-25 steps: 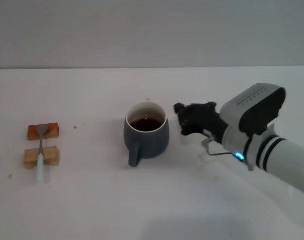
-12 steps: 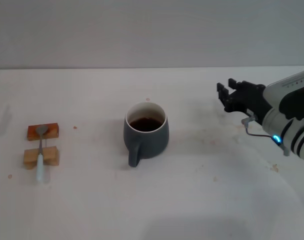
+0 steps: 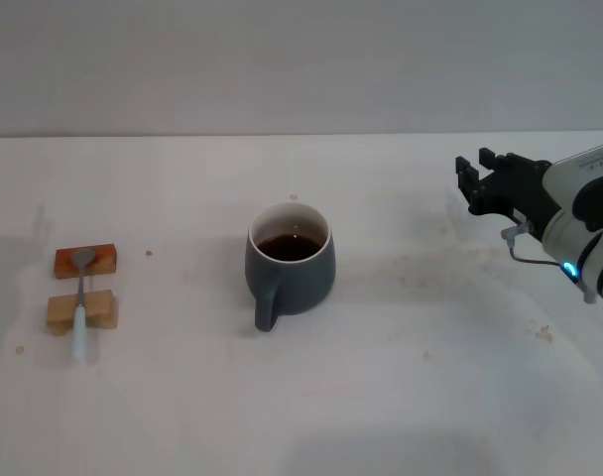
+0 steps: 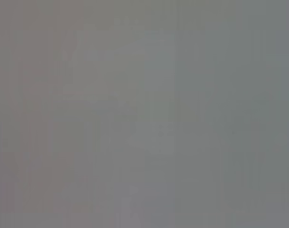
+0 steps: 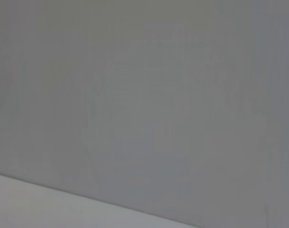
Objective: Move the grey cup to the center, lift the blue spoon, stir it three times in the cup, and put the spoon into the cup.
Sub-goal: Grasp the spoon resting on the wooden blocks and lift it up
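Observation:
The grey cup [image 3: 290,260] stands upright in the middle of the white table, its handle toward the near side and dark liquid inside. Far left of it lies the blue spoon [image 3: 80,315], resting across two small wooden blocks with its bowl on the far block and its pale handle pointing to the near side. My right gripper [image 3: 478,178] hovers at the right side of the table, well clear of the cup, open with nothing between its fingers. The left gripper is out of view. The left wrist view shows only grey, the right one grey wall and a strip of the table.
Two wooden blocks [image 3: 84,261] [image 3: 81,310] hold the spoon off the table. Small brown specks dot the tabletop [image 3: 401,397] around the cup. The table's far edge meets a grey wall.
My right gripper has drawn back from just beside the cup to the right side of the table. The cup and spoon have stayed put.

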`<action>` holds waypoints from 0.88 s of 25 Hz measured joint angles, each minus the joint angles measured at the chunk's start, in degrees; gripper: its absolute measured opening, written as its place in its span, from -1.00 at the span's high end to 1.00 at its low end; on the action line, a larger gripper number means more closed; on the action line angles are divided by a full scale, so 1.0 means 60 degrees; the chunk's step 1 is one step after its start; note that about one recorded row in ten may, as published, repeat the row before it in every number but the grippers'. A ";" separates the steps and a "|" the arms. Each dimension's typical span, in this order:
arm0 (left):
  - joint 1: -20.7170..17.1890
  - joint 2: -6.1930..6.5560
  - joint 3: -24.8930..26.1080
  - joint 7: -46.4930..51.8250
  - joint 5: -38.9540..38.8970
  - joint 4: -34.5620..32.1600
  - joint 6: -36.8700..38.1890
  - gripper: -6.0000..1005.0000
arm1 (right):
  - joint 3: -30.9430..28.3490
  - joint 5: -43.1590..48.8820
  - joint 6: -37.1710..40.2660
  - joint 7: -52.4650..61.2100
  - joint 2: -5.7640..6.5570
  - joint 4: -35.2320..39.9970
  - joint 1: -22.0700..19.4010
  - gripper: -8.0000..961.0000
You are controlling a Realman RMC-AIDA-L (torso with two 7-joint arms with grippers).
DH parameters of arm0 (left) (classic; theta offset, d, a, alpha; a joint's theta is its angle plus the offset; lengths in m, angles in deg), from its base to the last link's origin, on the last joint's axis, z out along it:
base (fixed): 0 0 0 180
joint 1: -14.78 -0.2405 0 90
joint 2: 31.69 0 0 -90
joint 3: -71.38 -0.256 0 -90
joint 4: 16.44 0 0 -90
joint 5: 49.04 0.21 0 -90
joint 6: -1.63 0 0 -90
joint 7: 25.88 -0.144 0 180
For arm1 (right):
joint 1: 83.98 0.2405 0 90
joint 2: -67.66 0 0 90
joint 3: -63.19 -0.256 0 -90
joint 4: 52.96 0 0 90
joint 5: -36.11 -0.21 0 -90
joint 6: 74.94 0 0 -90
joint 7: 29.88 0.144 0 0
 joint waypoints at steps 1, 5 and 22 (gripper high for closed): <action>0.0000 0.0000 0.0000 0.0000 0.0000 0.0000 0.0000 -0.37 | 0.0000 0.0000 0.0000 0.0000 0.0000 0.0000 0.0000 0.36; -0.0187 -0.0027 -0.0898 -0.0426 0.0408 0.1278 0.1690 -0.37 | -0.0026 0.0003 0.0060 -0.0003 0.0097 0.0026 -0.0014 0.36; 0.2372 0.0039 -0.0846 0.2846 0.6318 -0.1048 0.6616 -0.37 | -0.0258 -0.0006 -0.0056 -0.0013 0.0249 0.0070 0.0002 0.36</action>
